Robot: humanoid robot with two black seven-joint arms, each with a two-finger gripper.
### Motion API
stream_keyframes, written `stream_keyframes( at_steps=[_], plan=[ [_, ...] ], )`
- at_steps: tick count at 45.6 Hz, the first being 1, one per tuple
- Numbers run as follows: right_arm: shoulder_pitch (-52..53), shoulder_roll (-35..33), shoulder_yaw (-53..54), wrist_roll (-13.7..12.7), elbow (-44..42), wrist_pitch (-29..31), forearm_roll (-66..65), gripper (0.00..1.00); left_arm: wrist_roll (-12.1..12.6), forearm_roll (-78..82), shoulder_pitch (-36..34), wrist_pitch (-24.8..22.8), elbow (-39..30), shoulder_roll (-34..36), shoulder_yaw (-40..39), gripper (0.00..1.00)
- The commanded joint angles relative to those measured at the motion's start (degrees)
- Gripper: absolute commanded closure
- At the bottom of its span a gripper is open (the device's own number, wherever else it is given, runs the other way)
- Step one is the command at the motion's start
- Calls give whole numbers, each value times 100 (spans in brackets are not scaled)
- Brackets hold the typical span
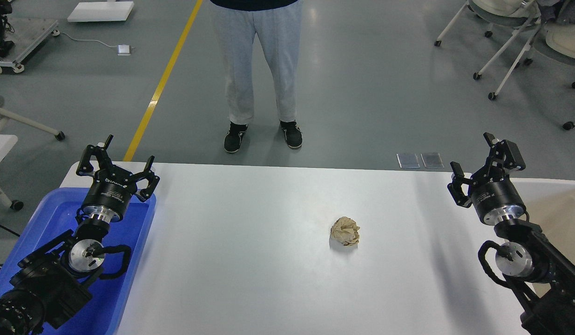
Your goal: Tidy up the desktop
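The white desktop (250, 242) fills the lower middle of the head view. A crumpled beige paper ball (345, 231) lies on it, right of centre. My left gripper (124, 156) hovers open above the far end of the blue tray, fingers spread, nothing between them. My right gripper (473, 156) is open too, raised near the desktop's far right corner, and holds nothing. Both grippers are well away from the paper ball.
A blue plastic tray (138, 246) sits along the left edge under my left arm. A cream-white bin (559, 209) sits at the right under my right arm. A person (259, 70) stands just beyond the far edge. Wheeled chairs (515, 42) stand at the back right.
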Motion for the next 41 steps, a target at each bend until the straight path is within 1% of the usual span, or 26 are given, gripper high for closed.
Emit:
stream_keyframes(
  at_steps=[1, 29, 39, 41],
  plan=[
    [-13, -45, 7, 6, -14, -11, -1, 1, 6, 9, -2, 0, 0, 2, 9, 0],
    [-74, -133, 15, 14, 65, 77, 17, 1, -3, 0, 7, 0, 0, -7, 0, 0],
    [-4, -326, 7, 23, 13, 33, 17, 1, -3, 0, 7, 0, 0, -7, 0, 0],
    [-4, -361, -11, -20, 21, 42, 26, 1, -3, 0, 7, 0, 0, -7, 0, 0]
  ],
)
